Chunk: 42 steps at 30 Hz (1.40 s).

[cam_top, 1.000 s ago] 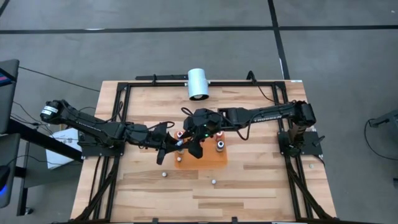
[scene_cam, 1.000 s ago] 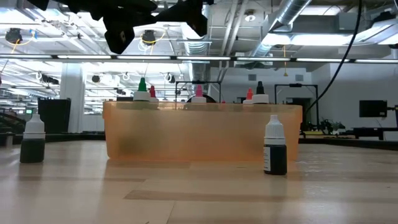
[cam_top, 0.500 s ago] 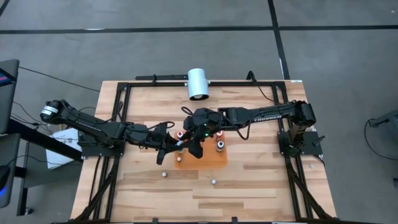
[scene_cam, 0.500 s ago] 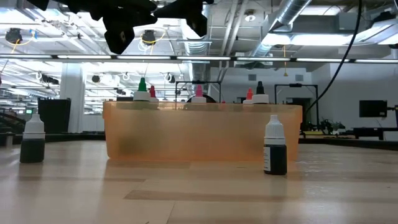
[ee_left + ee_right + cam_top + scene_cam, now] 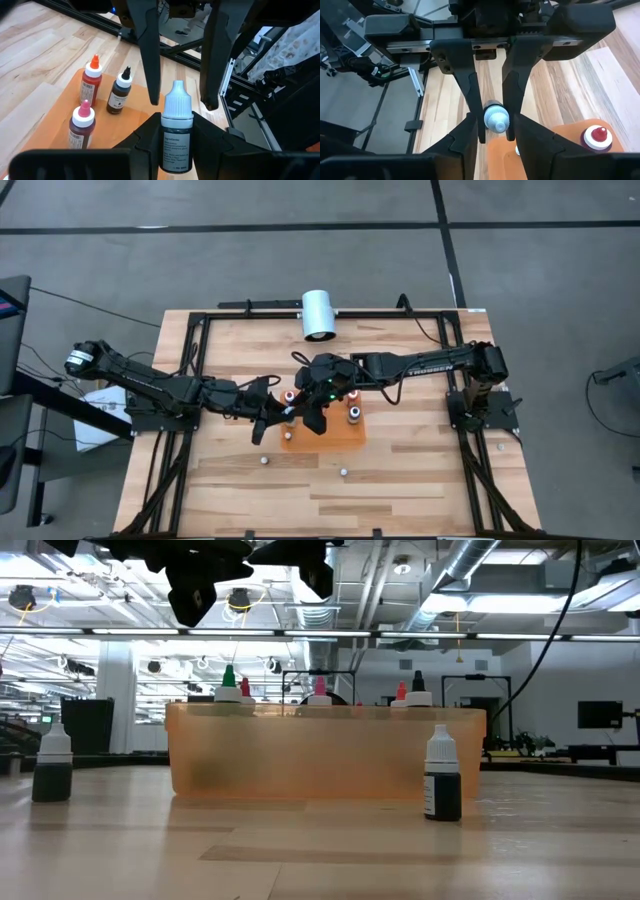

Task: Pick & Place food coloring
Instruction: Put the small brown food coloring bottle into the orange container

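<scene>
Near the table's middle, above the left part of the orange tray (image 5: 322,438), the left hand (image 5: 176,132) grips a white-capped food coloring bottle (image 5: 176,131) while the right hand (image 5: 494,131) brackets its cap, not visibly clamped, so closing squarely before the left releases seems wisest.

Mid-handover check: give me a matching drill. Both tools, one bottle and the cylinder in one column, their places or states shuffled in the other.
Things:
1. left tool
2. right tool
3. black-topped bottle
4. white cylinder

Places or states:
a. standing in the orange tray
b. lying on its side at the table's edge, away from the tray
c. shut on the white-capped bottle
d. open, one finger either side of that bottle's cap

Pairs: 1-c, 2-d, 3-a, 4-b
</scene>
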Each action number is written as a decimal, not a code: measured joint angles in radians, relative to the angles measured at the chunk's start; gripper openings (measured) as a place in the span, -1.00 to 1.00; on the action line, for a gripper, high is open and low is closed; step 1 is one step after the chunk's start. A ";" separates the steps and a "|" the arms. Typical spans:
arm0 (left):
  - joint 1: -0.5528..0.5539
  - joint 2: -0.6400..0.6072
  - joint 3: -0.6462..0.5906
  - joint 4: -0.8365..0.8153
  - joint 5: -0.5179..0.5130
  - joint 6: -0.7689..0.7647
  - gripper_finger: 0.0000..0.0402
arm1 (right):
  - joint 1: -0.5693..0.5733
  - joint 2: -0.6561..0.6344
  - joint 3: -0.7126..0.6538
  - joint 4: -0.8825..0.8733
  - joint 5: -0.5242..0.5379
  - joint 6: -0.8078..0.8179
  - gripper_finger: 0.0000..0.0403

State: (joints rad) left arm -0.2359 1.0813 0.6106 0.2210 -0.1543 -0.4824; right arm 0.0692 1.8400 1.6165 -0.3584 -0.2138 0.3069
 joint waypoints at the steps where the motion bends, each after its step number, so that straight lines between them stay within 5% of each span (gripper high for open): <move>1: 0.000 0.000 0.000 0.000 0.000 0.000 -0.61 | 0.000 0.000 0.000 0.000 0.000 0.000 -0.42; 20: 0.000 0.000 0.000 0.011 -0.001 0.000 -0.61 | 0.000 0.000 0.000 0.000 -0.016 0.000 -0.74; 42: 0.000 0.000 0.000 0.014 -0.001 -0.005 -0.61 | 0.000 0.000 0.000 0.000 -0.021 0.000 -0.82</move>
State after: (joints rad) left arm -0.2359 1.0817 0.6102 0.2354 -0.1555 -0.4873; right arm 0.0697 1.8400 1.6165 -0.3581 -0.2347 0.3065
